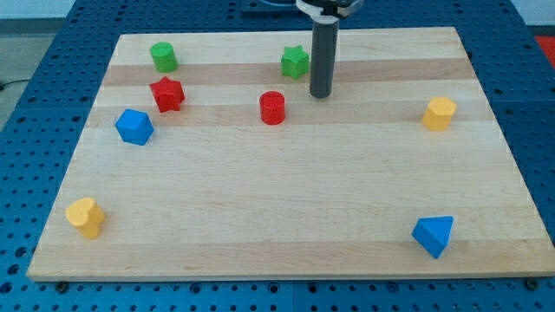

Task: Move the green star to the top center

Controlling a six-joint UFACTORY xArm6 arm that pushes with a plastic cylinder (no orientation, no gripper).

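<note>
The green star (pixel 295 61) sat in the upper middle of the frame, close to the board's (pixel 277 217) far edge and already near its centre line. The rod's tip (pixel 321 94) rested on the wood just to the star's right and a little lower in the frame, near the block; whether it touched the star could not be told. The arm carried no fingers, only the plain rod, so nothing was clamped.

The star therefore lay up and to the left of the tip. A push from there would likely have driven it leftward, away from centre, so any last nudge seemed to call for coming round below it. The red cylinder (pixel 272 107) stood lower left of the tip, well apart from the star.
</note>
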